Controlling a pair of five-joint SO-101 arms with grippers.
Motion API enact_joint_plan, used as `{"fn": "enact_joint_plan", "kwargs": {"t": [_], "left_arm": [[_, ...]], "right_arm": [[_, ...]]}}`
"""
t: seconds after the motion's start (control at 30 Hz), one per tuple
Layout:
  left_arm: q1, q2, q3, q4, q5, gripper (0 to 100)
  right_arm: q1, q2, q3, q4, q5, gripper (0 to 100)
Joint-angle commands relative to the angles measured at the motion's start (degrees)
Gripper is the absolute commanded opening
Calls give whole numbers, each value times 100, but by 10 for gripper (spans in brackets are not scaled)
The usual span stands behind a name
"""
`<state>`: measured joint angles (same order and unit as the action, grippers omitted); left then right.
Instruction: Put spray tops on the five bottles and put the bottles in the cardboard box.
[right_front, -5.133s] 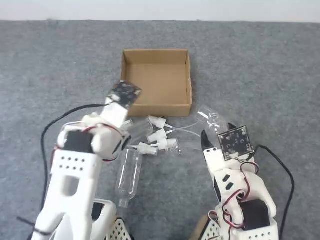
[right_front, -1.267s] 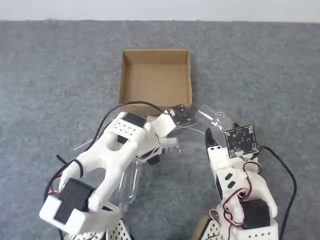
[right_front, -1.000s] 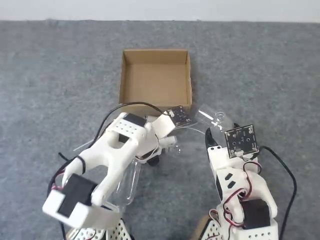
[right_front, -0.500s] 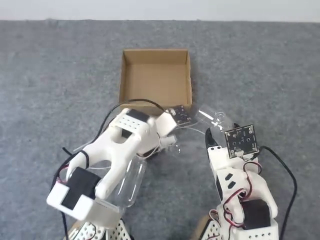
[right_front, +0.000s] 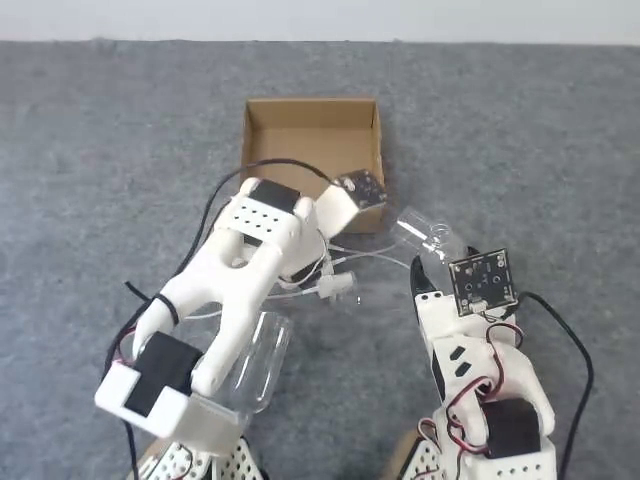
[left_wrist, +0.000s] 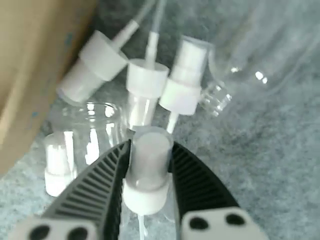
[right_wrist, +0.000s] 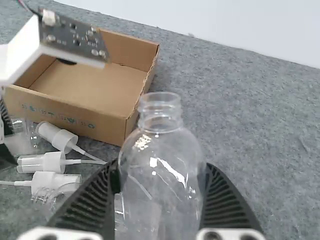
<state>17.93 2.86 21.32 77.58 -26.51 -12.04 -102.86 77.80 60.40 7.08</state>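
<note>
My left gripper (left_wrist: 148, 145) is shut on a white spray top (left_wrist: 147, 167), just above a cluster of other spray tops (left_wrist: 145, 90) lying on the carpet by the cardboard box (right_front: 312, 150). In the high view the left arm (right_front: 255, 260) stretches to the box's front right corner. My right gripper (right_wrist: 160, 172) is shut on a clear bottle (right_wrist: 159, 150), held upright with its neck open. That bottle (right_front: 430, 238) sits right of the spray tops (right_front: 335, 285). The box is empty.
Another clear bottle (right_front: 262, 360) lies on the carpet, partly under the left arm. More bottles (left_wrist: 260, 45) lie beside the spray tops, and one clear bottle lies near the box wall (left_wrist: 35, 65). Grey carpet stretches wide on both sides.
The left arm swung in from the left over the spray tops, then drew its wrist toward the box's front right corner. The right arm stayed still with its bottle.
</note>
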Motion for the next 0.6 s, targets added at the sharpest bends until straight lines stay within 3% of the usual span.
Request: {"fn": "enact_joint_plan", "kwargs": {"t": [0.0, 0.57], "left_arm": [[-26, -97, -400, 79, 255, 13], [-633, -2541, -365, 44, 1240, 12]], "right_arm": [[57, -119, -105, -136, -62, 76], [-215, -119, -167, -136, -659, 76]]}}
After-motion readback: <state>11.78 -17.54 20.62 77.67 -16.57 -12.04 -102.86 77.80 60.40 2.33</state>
